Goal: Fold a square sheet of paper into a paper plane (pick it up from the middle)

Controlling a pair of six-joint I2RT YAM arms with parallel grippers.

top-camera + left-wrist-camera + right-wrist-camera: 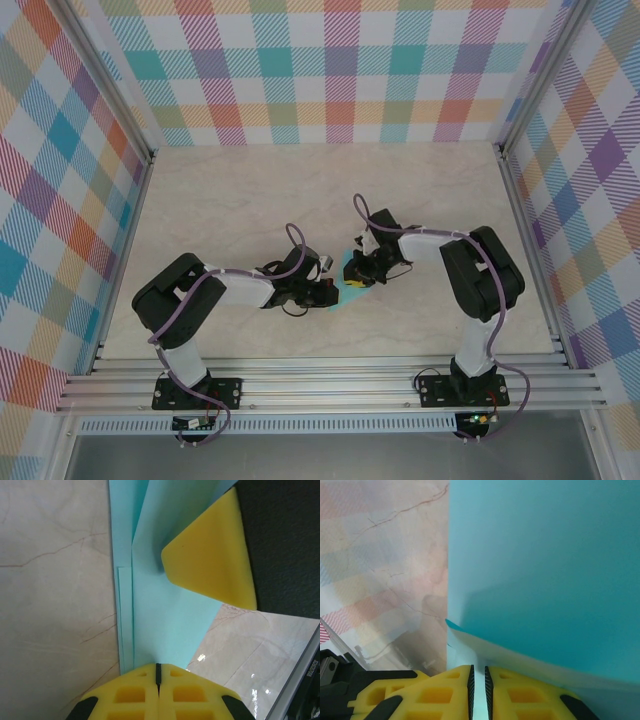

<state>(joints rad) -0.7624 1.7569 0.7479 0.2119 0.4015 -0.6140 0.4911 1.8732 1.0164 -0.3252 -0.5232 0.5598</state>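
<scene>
The yellow fingers of the left gripper (158,672) are pressed tight together, their tips at the near end of a thin light-blue paper sheet (165,615). The sheet is partly folded into creased layers and lies on the beige marbled table (55,605) between the two arms. The right gripper (478,674) is at a raised flap of that sheet, with a narrow gap between its yellow fingers, not pinching it.

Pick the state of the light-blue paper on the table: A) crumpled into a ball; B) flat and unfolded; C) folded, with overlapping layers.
C: in the left wrist view the sheet of paper shows overlapping layers with offset edges along its left side.
</scene>
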